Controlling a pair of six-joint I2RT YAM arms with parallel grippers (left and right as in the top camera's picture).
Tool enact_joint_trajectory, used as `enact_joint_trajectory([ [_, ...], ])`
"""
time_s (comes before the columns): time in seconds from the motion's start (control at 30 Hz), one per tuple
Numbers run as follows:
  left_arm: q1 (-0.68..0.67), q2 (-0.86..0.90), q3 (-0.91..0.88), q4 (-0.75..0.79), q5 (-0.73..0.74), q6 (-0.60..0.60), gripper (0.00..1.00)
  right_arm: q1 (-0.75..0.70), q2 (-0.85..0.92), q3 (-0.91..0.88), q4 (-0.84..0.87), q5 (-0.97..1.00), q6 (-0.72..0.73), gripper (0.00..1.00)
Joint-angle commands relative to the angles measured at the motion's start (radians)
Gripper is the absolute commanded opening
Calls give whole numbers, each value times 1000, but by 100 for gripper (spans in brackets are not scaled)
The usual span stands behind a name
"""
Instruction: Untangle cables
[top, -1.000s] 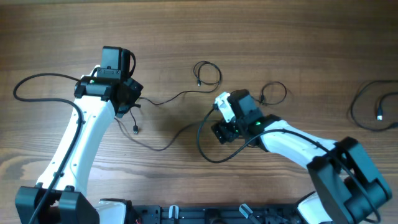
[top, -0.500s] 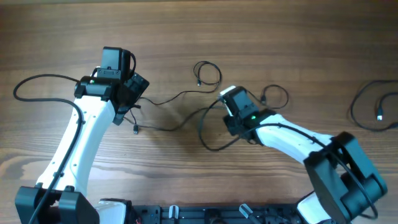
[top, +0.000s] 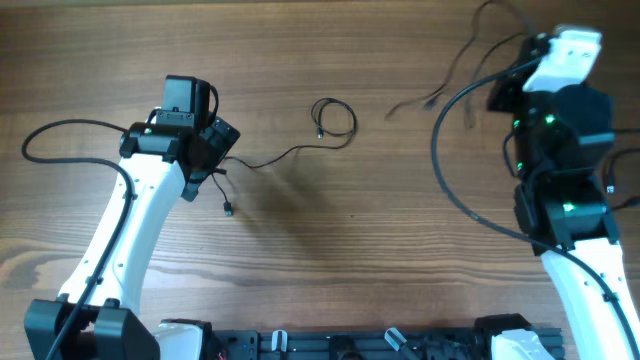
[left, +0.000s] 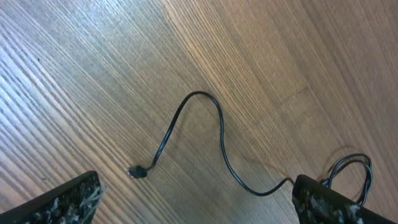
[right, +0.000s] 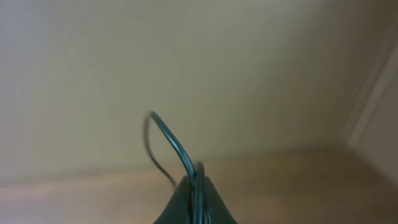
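Observation:
One thin black cable (top: 290, 152) lies on the table, running from beside my left gripper (top: 222, 150) to a small loop (top: 335, 115); its plug (top: 228, 209) rests below the gripper. The left wrist view shows that cable (left: 221, 140) curving between the wide-open fingers (left: 62, 199) of the left gripper (left: 193, 208), touching nothing but the wood. My right gripper (top: 505, 90) is raised at the far right, shut on a second cable (right: 168, 134). That cable's loose ends (top: 430, 100) dangle to the left. The right gripper (right: 196, 190) pinches the cord between its fingertips.
Another black cable (top: 615, 185) lies at the table's right edge, partly behind the right arm. A thicker arm wire (top: 440, 165) loops out left of the right arm, and the left arm's wire (top: 45, 135) curves at the far left.
My right gripper shut on a cable mid-table, then swung up and to the far right, pulling it off the table. My left gripper opened, leaving the other cable on the wood.

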Motion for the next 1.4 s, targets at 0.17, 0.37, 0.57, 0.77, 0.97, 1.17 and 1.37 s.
enact_joint_trajectory([
  [0.17,3,-8,9,-1,-7,2,100,-216,317,81,326,7,-68,5],
  [0.37,3,-8,9,-1,-7,2,100,-380,658,423,321,7,-150,5],
  [0.57,3,-8,9,-1,-7,2,100,-460,889,707,325,27,-437,5],
  [0.77,3,-8,9,-1,-7,2,100,-563,1045,713,359,-43,-462,5],
  [0.97,3,-8,9,-1,-7,2,100,-610,1224,713,293,-47,-398,5],
  [1.17,3,-8,9,-1,-7,2,100,-600,1238,719,285,-94,-214,4],
  [1.37,3,-8,9,-1,-7,2,100,-629,1020,788,292,-272,-61,4],
])
